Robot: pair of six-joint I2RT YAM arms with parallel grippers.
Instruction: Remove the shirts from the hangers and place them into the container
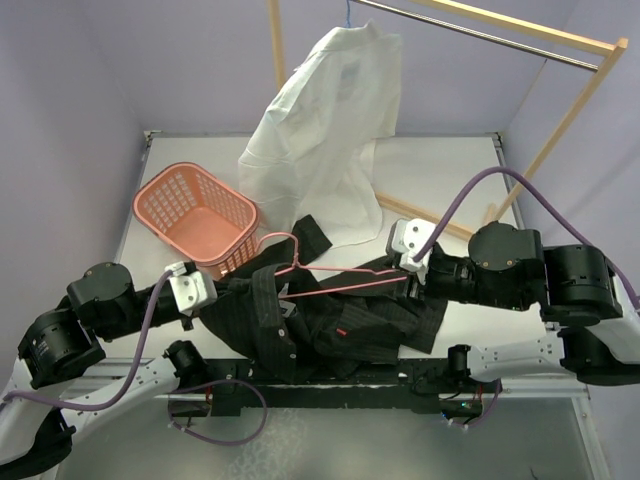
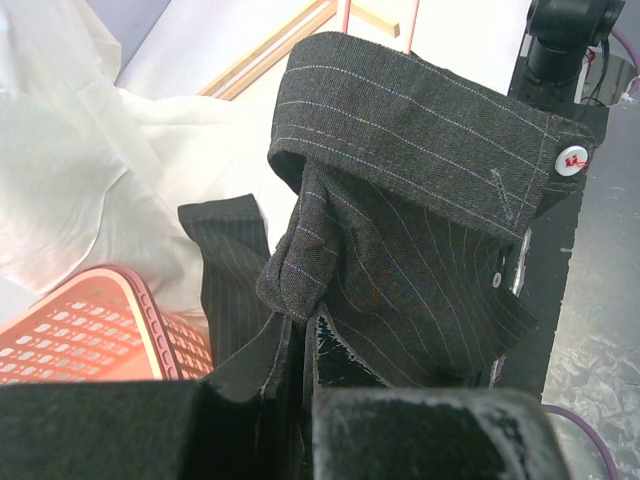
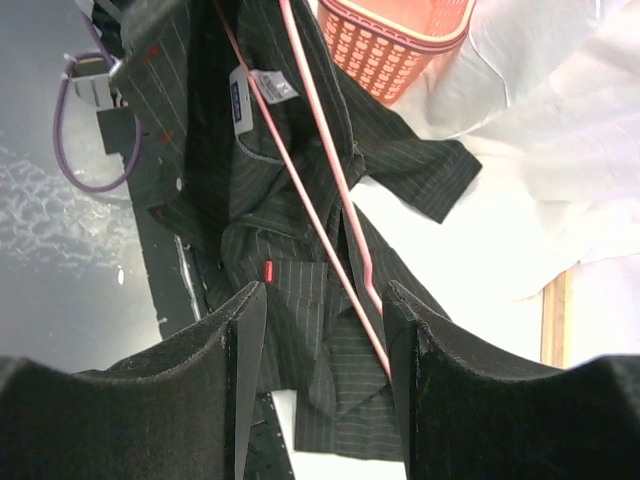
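Black shirt (image 1: 320, 325) lies crumpled at the near edge of the table (image 1: 450, 170), between both arms and just beside the basket (image 1: 165, 200), with the pink hanger (image 3: 308, 200) across it. Left gripper (image 2: 305, 340) is clamped on a fold of that shirt. Right gripper (image 3: 325, 310) has its jaws apart, straddling the hanger wire. Likely best move: close on the wire and slide it out sideways while the left anchors the cloth. White shirt (image 1: 320, 120) hangs from a wooden rack (image 1: 560, 130) behind. Pale tabletop, lilac walls.
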